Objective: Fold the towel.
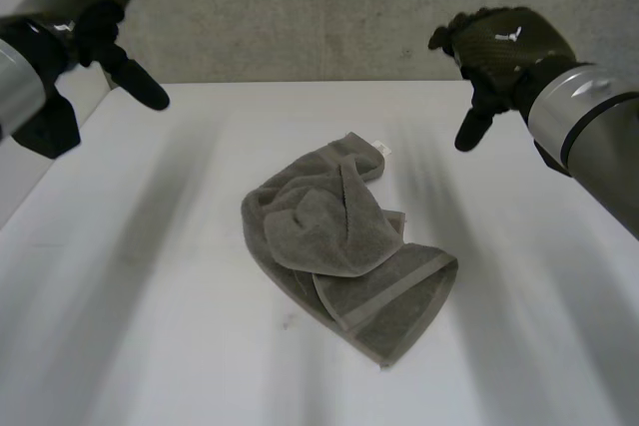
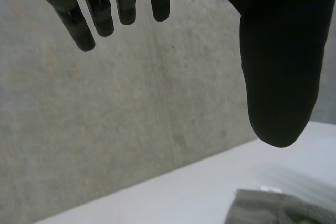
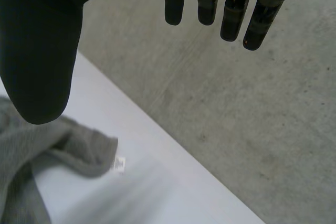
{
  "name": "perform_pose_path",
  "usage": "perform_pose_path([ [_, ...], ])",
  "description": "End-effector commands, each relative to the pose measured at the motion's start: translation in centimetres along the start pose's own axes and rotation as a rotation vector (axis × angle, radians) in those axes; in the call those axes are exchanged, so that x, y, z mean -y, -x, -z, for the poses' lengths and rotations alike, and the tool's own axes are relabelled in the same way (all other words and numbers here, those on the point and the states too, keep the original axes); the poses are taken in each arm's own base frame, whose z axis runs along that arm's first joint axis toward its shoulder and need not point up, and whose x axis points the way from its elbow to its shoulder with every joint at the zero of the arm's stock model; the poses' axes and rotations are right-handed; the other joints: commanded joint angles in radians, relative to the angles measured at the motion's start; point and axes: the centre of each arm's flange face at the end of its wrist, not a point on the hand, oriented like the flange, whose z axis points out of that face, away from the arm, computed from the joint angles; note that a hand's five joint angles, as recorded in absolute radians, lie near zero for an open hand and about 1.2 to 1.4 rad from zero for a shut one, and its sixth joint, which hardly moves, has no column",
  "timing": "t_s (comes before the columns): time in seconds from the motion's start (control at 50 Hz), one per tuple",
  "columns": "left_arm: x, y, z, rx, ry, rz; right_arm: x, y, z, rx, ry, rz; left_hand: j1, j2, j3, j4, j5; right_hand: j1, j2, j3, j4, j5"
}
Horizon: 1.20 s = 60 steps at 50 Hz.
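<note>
Hovering at the upper left of the head view, the left hand [image 1: 95,19] hangs above the white table [image 1: 150,296], its fingers straight and spread and holding nothing. At the centre of the frame the grey-green towel [image 1: 344,246] lies crumpled in loose folds, with a small white tag [image 1: 382,148] at its far corner. At the upper right, the right hand [image 1: 504,42] has its fingers relaxed and apart, well clear of the towel.

a white table [image 1: 150,276] runs back to a grey concrete wall [image 1: 300,17], mottled, with a faint slanting seam. a pale surface lies past the table's left edge.
</note>
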Motion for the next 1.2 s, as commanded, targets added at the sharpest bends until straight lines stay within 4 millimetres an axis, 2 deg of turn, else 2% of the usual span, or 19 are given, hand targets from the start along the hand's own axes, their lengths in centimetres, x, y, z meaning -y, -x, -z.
perform_pose_path([
  [0.02, -4.4, -0.5, -1.7, -0.052, 0.096, -0.034, -3.2, 1.2, -0.4, 0.048, 0.138, 0.162, 0.05, 0.054, 0.053, 0.053, 0.017, -0.02, -0.043, -0.03, -0.052, -0.041],
  [0.16, -11.2, -3.1, -2.9, -0.166, 0.241, -0.191, -7.2, 5.6, -1.4, 0.18, 0.25, 0.177, 0.13, 0.133, 0.132, 0.132, 0.096, -0.02, -0.043, -0.03, -0.052, -0.041],
  [0.22, -14.1, -5.2, -2.4, -0.235, 0.31, -0.219, -9.4, 5.9, -2.2, 0.171, 0.318, 0.184, 0.141, 0.145, 0.144, 0.143, 0.108, -0.02, -0.043, -0.03, -0.052, -0.041],
  [0.34, -18.4, -8.3, -1.4, -0.329, 0.378, -0.233, -11.1, 6.0, -2.1, 0.146, 0.386, 0.19, 0.197, 0.2, 0.199, 0.199, 0.163, -0.02, -0.043, -0.03, -0.052, -0.041],
  [0.44, -20.4, -10.4, -1.6, -0.382, 0.336, -0.25, -12.2, 6.2, -1.1, 0.162, 0.428, 0.185, 0.385, 0.388, 0.387, 0.387, 0.351, -0.02, -0.043, -0.03, -0.052, -0.041],
  [0.52, -21.8, -10.5, -2.3, -0.364, 0.315, -0.261, -12.8, 5.8, -0.7, 0.147, 0.433, 0.181, 0.435, 0.439, 0.437, 0.437, 0.401, -0.02, -0.043, -0.03, -0.052, -0.041],
  [0.56, -22.8, -10.2, -3.1, -0.333, 0.301, -0.285, -13.0, 5.3, -0.4, 0.12, 0.413, 0.177, 0.768, 0.771, 0.77, 0.77, 0.734, -0.02, -0.043, -0.03, -0.052, -0.041],
  [0.58, -22.8, -10.2, -3.1, -0.333, 0.301, -0.285, -13.0, 5.3, -0.4, 0.12, 0.413, 0.177, 0.77, 0.773, 0.772, 0.772, 0.736, -0.02, -0.043, -0.03, -0.052, -0.041],
  [0.6, -22.9, -10.1, -3.4, -0.316, 0.292, -0.303, -13.0, 5.1, -0.4, 0.105, 0.395, 0.176, 1.031, 1.035, 1.034, 1.033, 0.998, -0.02, -0.043, -0.03, -0.052, -0.041],
  [0.64, -22.7, -10.0, -3.6, -0.307, 0.284, -0.318, -13.1, 5.0, -0.4, 0.093, 0.375, 0.174, 1.225, 1.229, 1.228, 1.228, 1.192, -0.02, -0.043, -0.03, -0.052, -0.041],
  [0.68, -22.2, -10.0, -3.7, -0.3, 0.269, -0.326, -13.3, 4.8, -0.5, 0.078, 0.356, 0.168, 1.227, 1.231, 1.23, 1.229, 1.194, -0.015, -0.039, -0.025, -0.048, -0.036],
  [0.76, -17.8, -10.3, -3.4, -0.288, 0.162, -0.326, -13.3, 4.7, -1.1, 0.048, 0.315, 0.091, 1.227, 1.231, 1.23, 1.229, 1.194, -0.015, -0.039, -0.025, -0.048, -0.036],
  [0.78, -17.8, -10.3, -3.4, -0.288, 0.162, -0.326, -13.3, 4.7, -1.1, 0.048, 0.315, 0.09, 1.227, 1.231, 1.23, 1.229, 1.194, -0.015, -0.039, -0.025, -0.048, -0.036],
  [0.82, -14.4, -10.5, -3.0, -0.274, 0.081, -0.321, -13.3, 4.5, -1.6, 0.041, 0.309, -0.016, 1.227, 1.231, 1.23, 1.229, 1.194, -0.02, -0.043, -0.03, -0.052, -0.041],
  [0.88, -12.1, -10.5, -2.4, -0.269, 0.029, -0.318, -13.5, 5.1, -2.2, 0.089, 0.298, -0.14, 1.227, 1.231, 1.23, 1.229, 1.194, -0.02, -0.043, -0.03, -0.052, -0.041],
  [1.02, -8.8, -10.5, -1.1, -0.262, -0.05, -0.32, -14.0, 7.4, -2.9, 0.232, 0.298, -0.395, 1.227, 1.231, 1.23, 1.229, 1.194, -0.02, -0.043, -0.03, -0.052, -0.041],
  [1.12, -7.2, -10.6, -0.5, -0.259, -0.092, -0.319, -16.1, 8.1, -4.8, 0.222, 0.346, -0.556, 1.227, 1.231, 1.23, 1.229, 1.194, -0.02, -0.043, -0.03, -0.052, -0.041],
  [1.18, -6.3, -10.5, -0.2, -0.254, -0.12, -0.325, -17.4, 8.5, -6.0, 0.218, 0.369, -0.606, 1.227, 1.231, 1.23, 1.229, 1.194, 0.172, 0.149, 0.163, 0.14, 0.152],
  [1.2, -5.8, -10.6, 0.0, -0.253, -0.134, -0.326, -17.5, 8.6, -6.4, 0.214, 0.363, -0.604, 1.227, 1.231, 1.23, 1.229, 1.194, 0.576, 0.553, 0.567, 0.544, 0.556],
])
